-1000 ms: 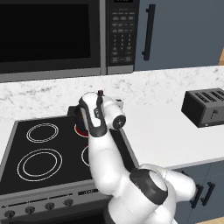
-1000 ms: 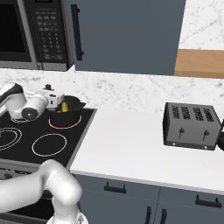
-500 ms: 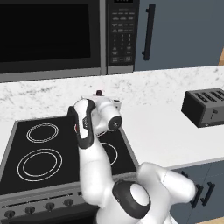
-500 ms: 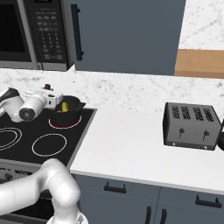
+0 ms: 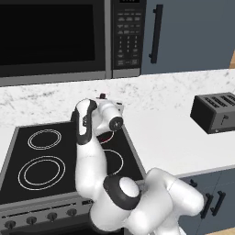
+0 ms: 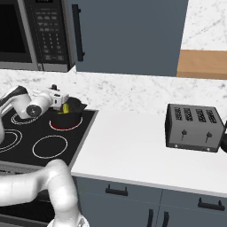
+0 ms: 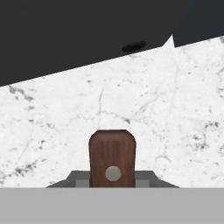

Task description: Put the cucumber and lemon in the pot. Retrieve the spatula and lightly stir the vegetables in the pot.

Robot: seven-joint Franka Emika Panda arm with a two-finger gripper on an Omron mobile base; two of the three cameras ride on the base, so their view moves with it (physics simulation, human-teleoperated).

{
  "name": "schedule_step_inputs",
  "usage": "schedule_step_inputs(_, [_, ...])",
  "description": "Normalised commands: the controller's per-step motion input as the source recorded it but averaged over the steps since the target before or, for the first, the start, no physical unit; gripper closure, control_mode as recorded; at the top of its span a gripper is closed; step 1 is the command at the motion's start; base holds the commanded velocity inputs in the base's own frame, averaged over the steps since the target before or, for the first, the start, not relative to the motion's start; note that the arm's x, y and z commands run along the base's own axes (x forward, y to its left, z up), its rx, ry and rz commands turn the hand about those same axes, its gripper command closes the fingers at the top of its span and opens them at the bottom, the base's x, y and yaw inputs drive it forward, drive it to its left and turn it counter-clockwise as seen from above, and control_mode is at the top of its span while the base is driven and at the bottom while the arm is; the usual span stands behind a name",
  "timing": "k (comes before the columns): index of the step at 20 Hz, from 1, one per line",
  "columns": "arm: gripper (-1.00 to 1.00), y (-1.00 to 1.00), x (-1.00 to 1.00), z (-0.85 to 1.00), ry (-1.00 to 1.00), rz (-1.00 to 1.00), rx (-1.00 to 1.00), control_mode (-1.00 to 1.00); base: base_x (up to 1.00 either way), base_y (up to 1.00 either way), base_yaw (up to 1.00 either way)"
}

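Seen from the hand, the spatula (image 7: 112, 158) shows end-on, a reddish-brown wooden handle with a pale rivet, seated between the finger pads of the claw (image 7: 112, 181), which seems clamped on it, against marbled wall. From the right, the black pot (image 6: 70, 111) sits on the red-ringed rear burner at the stove's (image 6: 26, 141) right edge, something yellow-green inside, probably the cucumber (image 6: 65, 107). The white tabletop (image 6: 133, 148) runs clear to the toaster (image 6: 194, 128).
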Motion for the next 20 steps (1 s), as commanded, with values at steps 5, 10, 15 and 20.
schedule_step_inputs(5, [1.0,0.0,0.62,-0.54,0.0,-0.02,0.0,-1.0,0.0,0.0,0.0])
schedule_step_inputs(10, [1.0,0.0,0.52,-0.54,0.0,-0.01,0.0,-1.0,0.0,0.0,0.0])
schedule_step_inputs(15, [1.0,0.0,0.47,-0.69,0.04,-0.01,0.0,-1.0,0.0,0.0,0.0])
schedule_step_inputs(20, [1.0,0.06,0.44,-0.42,0.02,-0.01,0.0,-1.0,0.0,0.0,0.0])
